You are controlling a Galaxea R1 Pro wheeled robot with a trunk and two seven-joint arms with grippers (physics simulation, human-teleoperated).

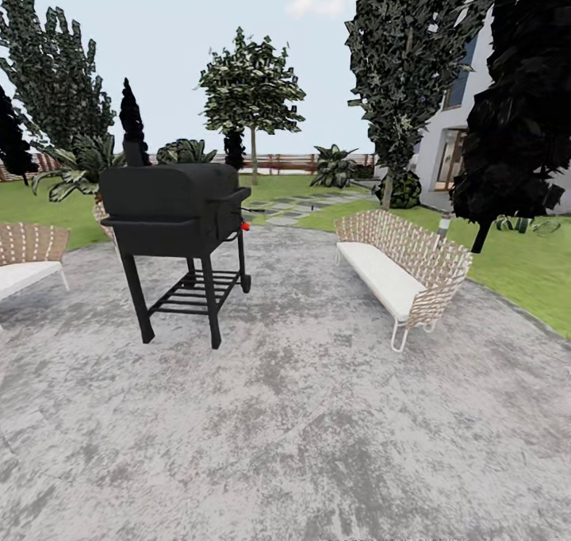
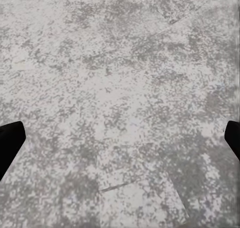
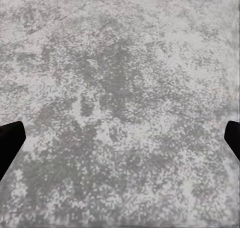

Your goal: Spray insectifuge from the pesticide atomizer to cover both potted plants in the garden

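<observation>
Both grippers, left gripper [image 2: 120, 138] and right gripper [image 3: 120, 138], hang over the mottled grey patio [image 1: 301, 414], fingers spread wide apart and empty. Mid-distance: black grill [image 1: 174, 232] at left, wicker bench [image 1: 400, 267] at right. Beyond: stepping stones [image 1: 297, 206] crossing the lawn [image 1: 523, 263] toward the slatted fence [image 1: 277, 162].

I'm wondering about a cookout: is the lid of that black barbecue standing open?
No. In the head view the barbecue has its rounded lid down over the body, standing on the grey patio.
</observation>
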